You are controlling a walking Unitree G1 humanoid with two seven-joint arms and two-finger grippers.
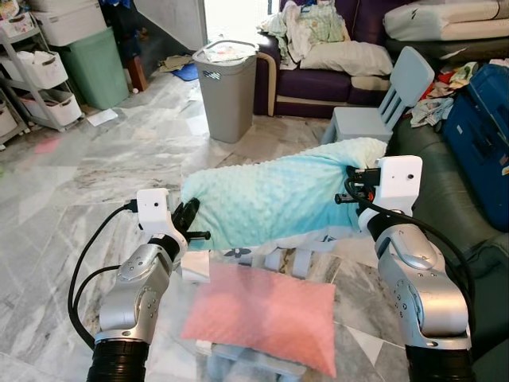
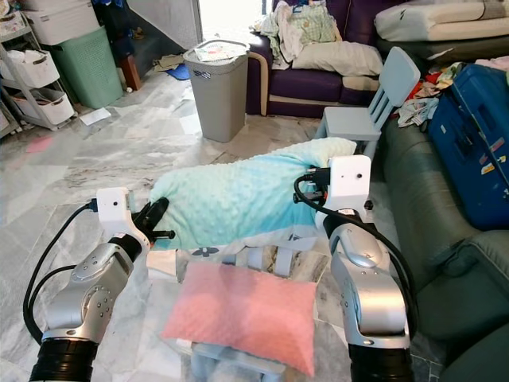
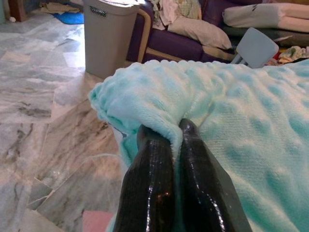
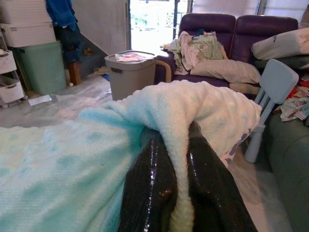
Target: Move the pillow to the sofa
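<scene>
Pink pillow [image 1: 266, 317] lay low in frame; we held the mint pillow [image 1: 270, 195] above it.
Left gripper [image 3: 169, 140] and right gripper [image 4: 176, 140] each pinched only an edge fold; thin plush could have slipped free.

A pink pillow [image 1: 262, 314] lies on a small pale-blue table [image 1: 270, 362] on the marble floor [image 1: 103, 167].
</scene>
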